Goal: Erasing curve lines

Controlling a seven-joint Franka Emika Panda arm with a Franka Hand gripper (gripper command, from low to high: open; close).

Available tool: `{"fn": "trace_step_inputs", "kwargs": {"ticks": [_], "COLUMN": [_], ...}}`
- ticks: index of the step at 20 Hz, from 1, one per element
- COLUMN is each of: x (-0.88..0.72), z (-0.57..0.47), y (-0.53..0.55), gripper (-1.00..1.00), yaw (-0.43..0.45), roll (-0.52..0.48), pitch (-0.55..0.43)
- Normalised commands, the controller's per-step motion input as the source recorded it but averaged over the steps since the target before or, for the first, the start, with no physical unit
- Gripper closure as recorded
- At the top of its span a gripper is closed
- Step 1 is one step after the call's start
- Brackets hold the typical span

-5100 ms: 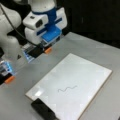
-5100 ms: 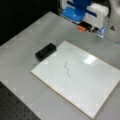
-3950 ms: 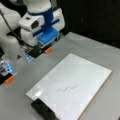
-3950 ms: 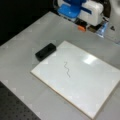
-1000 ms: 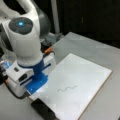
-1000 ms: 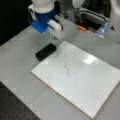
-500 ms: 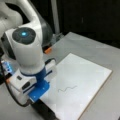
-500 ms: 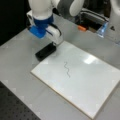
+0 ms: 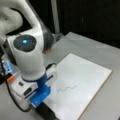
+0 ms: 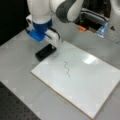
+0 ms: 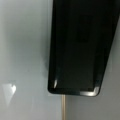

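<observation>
Black block eraser on grey table, just beside white board corner. Gripper directly above eraser; jaws open, contact unclear. Curve lines intact mid-board, also seen in a front view. Wrist view partly filled by eraser.

The arm is white with a grey joint, a dark round cap lit pale blue, and a bright blue band and bracket near the wrist. The board is plain white with a thin tan edge; the curve lines on it are a thin, dark, wavy mark, also seen at. The eraser by the board's corner is glossy black. The table is pale grey. An orange piece sits beyond the board.
</observation>
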Motion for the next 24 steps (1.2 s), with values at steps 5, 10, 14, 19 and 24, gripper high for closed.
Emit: {"fn": "trace_step_inputs", "kwargs": {"ticks": [5, 10, 14, 19, 24], "x": [0.15, 0.14, 0.11, 0.1, 0.1], "z": [-0.07, -0.1, -0.08, -0.05, -0.07], "y": [-0.14, -0.21, -0.23, -0.22, -0.16], "gripper": [-1.0, -1.0, -1.0, -1.0, -1.0], "yaw": [-0.106, -0.035, 0.002, 0.016, 0.035], "roll": [0.256, 0.153, 0.045, 0.0, -0.034], "pitch": [-0.041, -0.049, -0.012, 0.022, 0.027]}}
